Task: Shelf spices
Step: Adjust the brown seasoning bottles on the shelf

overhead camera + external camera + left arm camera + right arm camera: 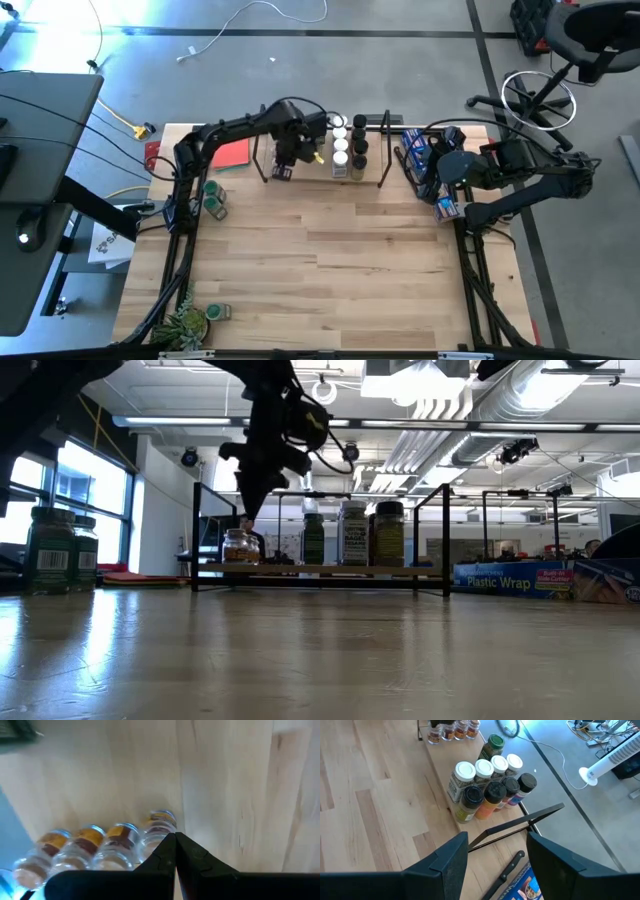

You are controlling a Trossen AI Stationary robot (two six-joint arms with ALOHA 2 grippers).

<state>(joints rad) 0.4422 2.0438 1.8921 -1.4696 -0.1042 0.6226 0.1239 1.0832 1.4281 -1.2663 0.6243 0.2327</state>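
Two grippers: left gripper [283, 172] pinched closed, empty, over shelf [365, 178] top centre; right gripper [496, 851] half open, right edge.

A flat red card [232, 153] lies on the wooden table [330, 270] near its far left corner, a long blue printed packet [428, 170] and a black-handled knife [507, 872] lie along its right edge, and a small green potted plant [186, 324] stands at its near left corner.
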